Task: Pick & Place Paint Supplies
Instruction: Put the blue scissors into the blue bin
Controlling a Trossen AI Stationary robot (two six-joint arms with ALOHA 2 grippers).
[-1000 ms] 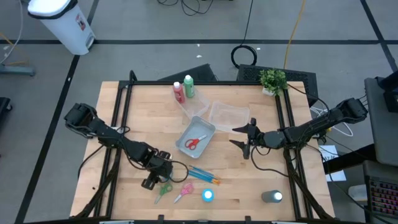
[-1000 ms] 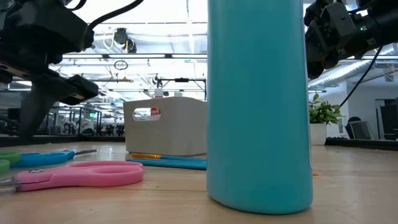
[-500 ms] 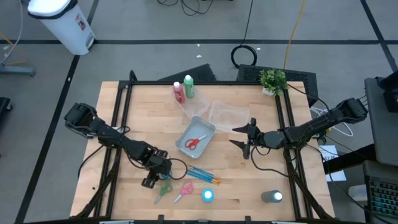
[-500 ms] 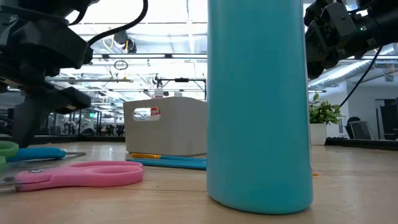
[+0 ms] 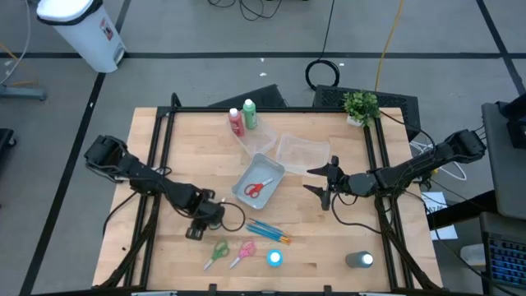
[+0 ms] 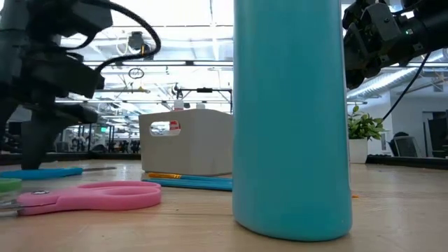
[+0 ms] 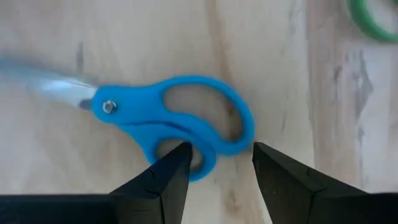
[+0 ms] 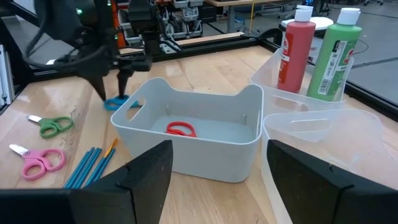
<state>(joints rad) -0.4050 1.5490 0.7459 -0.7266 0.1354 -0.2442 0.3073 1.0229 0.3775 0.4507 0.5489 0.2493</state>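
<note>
Blue scissors [image 7: 174, 118] lie flat on the wooden table [image 5: 329, 238]. My left gripper [image 7: 217, 155] points down at their handle end, open. One fingertip [image 7: 180, 155] stands over the smaller loop, the other [image 7: 264, 155] just outside the larger loop. In the high view my left gripper [image 5: 197, 226] hides them. Green scissors [image 5: 217, 252], pink scissors [image 5: 243, 253], blue brushes [image 5: 267, 232], a light blue bottle [image 5: 274, 258] and a grey bottle [image 5: 359, 261] lie near the front edge. My right gripper [image 8: 214, 186] hangs open, level, right of the grey tub [image 5: 271, 168].
The grey tub holds red scissors [image 8: 180, 129]. Red [image 5: 237, 122] and green [image 5: 249, 115] bottles stand in a clear tub at the back, beside another clear tub [image 5: 300, 152]. A potted plant [image 5: 360, 105] stands at the far right corner. Black rails [image 5: 156, 164] run along the table's sides.
My left gripper has gone a little toward the table's far and left edges, off the green scissors, has sunk and has tipped until it points straight down over the blue scissors. Its fingers stay open. My right arm has kept still.
</note>
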